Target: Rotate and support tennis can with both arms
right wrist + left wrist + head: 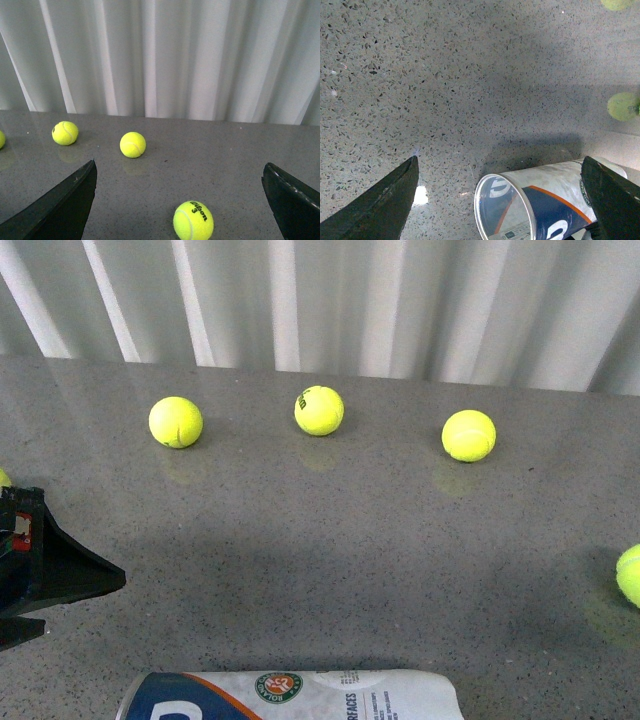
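Both the left claw (499,160) and right claw (179,163) gape wide; tennis can (300,696) bears Roland Garros emblem.

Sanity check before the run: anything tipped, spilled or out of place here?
Yes. The tennis can lies on its side at the near edge of the table, not upright. The tennis balls sit scattered loose across it, and none show through the can's clear end.

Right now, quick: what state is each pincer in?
Left pincer: open, gripping nothing; the tennis can lies on its side close by.
Right pincer: open, empty.
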Robot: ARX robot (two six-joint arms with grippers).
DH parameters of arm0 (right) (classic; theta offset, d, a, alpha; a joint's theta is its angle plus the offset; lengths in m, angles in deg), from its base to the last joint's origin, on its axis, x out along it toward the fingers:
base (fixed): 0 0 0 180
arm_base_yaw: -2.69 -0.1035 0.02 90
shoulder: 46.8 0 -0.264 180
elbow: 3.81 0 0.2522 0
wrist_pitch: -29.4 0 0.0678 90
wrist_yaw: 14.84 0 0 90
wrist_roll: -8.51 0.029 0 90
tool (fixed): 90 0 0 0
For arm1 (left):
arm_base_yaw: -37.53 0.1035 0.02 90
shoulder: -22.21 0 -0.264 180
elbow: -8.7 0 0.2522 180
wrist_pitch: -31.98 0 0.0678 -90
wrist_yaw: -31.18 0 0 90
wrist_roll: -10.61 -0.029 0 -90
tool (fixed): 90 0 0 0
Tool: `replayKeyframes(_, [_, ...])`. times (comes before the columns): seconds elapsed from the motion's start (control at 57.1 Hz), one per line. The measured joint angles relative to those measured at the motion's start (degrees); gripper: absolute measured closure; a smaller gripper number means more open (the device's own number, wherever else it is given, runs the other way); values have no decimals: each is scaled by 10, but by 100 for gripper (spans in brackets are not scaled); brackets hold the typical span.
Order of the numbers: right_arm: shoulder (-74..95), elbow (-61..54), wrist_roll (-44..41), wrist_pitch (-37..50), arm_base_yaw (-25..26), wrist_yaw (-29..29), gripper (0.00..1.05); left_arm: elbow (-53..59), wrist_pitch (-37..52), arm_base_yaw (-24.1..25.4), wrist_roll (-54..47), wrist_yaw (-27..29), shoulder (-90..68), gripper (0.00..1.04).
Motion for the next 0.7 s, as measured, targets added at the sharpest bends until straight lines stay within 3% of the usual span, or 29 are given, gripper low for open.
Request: replayKeyframes(0.7, [0,0,0,0,0,0,7,5,1,-3,-12,1,1,7])
